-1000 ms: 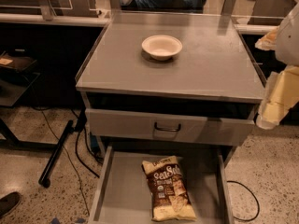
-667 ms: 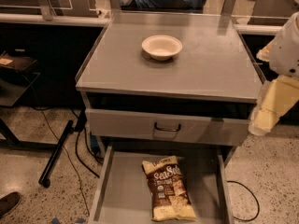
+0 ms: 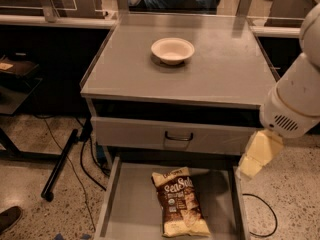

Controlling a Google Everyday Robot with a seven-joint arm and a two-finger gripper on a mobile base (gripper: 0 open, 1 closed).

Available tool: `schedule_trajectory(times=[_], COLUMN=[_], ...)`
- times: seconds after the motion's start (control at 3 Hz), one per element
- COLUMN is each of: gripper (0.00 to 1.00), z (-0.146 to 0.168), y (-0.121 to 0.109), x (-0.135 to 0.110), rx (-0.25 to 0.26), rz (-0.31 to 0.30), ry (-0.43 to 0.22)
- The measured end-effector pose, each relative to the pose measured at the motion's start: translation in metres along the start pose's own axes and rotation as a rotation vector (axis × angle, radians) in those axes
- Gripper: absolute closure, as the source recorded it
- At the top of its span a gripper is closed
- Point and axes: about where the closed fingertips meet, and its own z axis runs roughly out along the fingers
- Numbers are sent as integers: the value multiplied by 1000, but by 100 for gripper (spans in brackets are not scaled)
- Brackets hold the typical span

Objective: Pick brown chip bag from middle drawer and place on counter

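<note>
The brown chip bag [image 3: 179, 201] lies flat on the floor of the open middle drawer [image 3: 129, 209], right of its middle, with the "Sea Salt" lettering facing up. The counter [image 3: 210, 74] spreads above it as a flat grey top. My gripper [image 3: 249, 168] hangs from the white arm at the right. It is beside the drawer's right wall, above and to the right of the bag, not touching it.
A white bowl [image 3: 172, 50] stands on the counter near the back middle. A shut grey drawer front with a dark handle [image 3: 179, 136] sits above the open drawer. A black pole [image 3: 60, 164] and cables lie on the floor at the left.
The arm has swung down and to the left, bringing the gripper from beside the counter's right edge to the open drawer's right side. The bag has not moved.
</note>
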Motion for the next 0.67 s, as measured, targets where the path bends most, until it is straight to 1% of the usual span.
schedule_trajectory(times=[0.33,0.67], gripper=[0,0], z=[7,22], y=[3,18], x=[3,7], rx=[-9,-71], rz=[12,40], ry=[9,-1])
